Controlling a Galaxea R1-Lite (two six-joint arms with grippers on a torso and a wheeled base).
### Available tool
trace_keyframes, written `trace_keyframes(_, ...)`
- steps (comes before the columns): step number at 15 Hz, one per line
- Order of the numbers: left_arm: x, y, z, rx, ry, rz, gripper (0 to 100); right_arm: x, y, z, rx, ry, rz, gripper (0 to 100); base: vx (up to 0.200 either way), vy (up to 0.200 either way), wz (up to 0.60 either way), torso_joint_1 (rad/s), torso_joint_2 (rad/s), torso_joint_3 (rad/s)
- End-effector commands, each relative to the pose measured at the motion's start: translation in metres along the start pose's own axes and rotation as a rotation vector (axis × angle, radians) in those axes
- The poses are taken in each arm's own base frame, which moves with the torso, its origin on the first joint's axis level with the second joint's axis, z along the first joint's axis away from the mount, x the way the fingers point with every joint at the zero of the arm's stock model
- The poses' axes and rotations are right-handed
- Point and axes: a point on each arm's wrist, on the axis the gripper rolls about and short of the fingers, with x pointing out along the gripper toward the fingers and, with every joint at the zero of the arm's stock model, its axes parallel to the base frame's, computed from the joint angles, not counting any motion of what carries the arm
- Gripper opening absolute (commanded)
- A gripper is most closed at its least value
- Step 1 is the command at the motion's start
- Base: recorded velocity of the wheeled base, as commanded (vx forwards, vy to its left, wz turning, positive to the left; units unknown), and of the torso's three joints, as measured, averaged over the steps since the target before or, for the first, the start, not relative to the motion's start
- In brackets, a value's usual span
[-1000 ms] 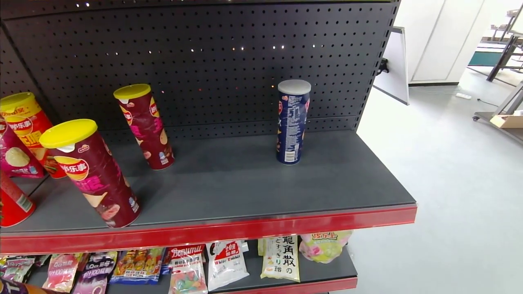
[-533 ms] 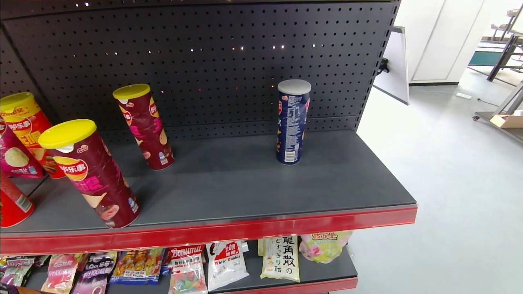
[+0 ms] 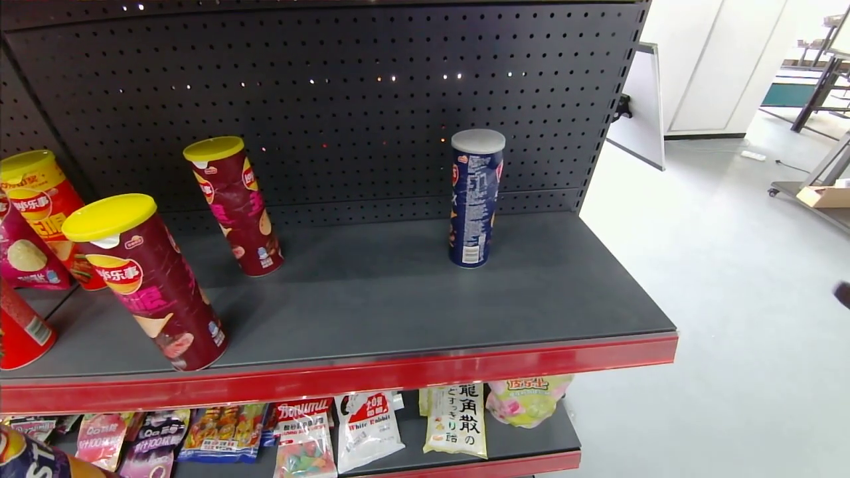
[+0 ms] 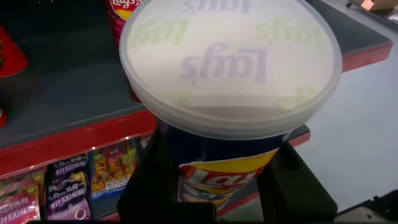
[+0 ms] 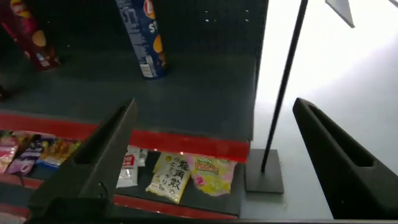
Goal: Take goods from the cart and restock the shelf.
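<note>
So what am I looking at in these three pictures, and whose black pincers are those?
It is a two-armed robot restocking a shop. The wide picture comes from a camera on its head; the other two from cameras on its wrists. The left pincer grips a blue crisp can with a pale lid. The right pincer is open and empty. On the grey shelf stand another blue can and maroon cans with yellow lids; snack bags lie on the shelf below.
</note>
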Motion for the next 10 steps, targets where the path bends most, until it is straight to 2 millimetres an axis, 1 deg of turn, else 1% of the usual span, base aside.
trace_keyframes(1, 0.005, -0.001, 0.001, -0.004, 0.027, -0.038, 0, 0.138, -0.025, -0.011, 0.019, 0.116, 0.281, 100, 0.000, 0.000, 0.00, 0.000, 0.00, 0.000)
trace_keyframes(2, 0.005, -0.001, 0.002, -0.005, 0.026, -0.068, 0, 0.160, -0.029, -0.017, 0.009, 0.122, 0.317, 100, 0.000, 0.000, 0.00, 0.000, 0.00, 0.000)
trace_keyframes(3, 0.005, -0.002, 0.002, -0.005, 0.025, -0.081, 0, 0.185, -0.027, -0.019, -0.013, 0.123, 0.394, 100, 0.000, 0.000, 0.00, 0.000, 0.00, 0.000)
trace_keyframes(6, 0.004, -0.002, 0.002, -0.001, 0.020, -0.072, 0, 0.217, -0.007, -0.020, -0.021, 0.126, 0.523, 100, 0.000, 0.000, 0.00, 0.000, 0.00, 0.000)
trace_keyframes(7, 0.004, -0.002, 0.002, -0.001, 0.020, -0.072, 0, 0.217, -0.007, -0.020, -0.021, 0.126, 0.523, 100, 0.000, 0.000, 0.00, 0.000, 0.00, 0.000)
trace_keyframes(8, 0.004, -0.001, 0.002, -0.002, 0.021, -0.065, 0, 0.235, 0.008, -0.023, -0.024, 0.134, 0.578, 100, 0.000, 0.000, 0.00, 0.000, 0.00, 0.000)
trace_keyframes(9, 0.004, -0.001, 0.001, -0.002, 0.025, -0.065, 0, 0.245, 0.011, -0.026, -0.025, 0.137, 0.601, 100, 0.000, 0.000, 0.00, 0.000, 0.00, 0.000)
trace_keyframes(10, 0.004, -0.001, 0.001, 0.000, 0.024, -0.065, 0, 0.251, 0.011, -0.027, -0.029, 0.137, 0.614, 100, 0.000, 0.000, 0.00, 0.000, 0.00, 0.000)
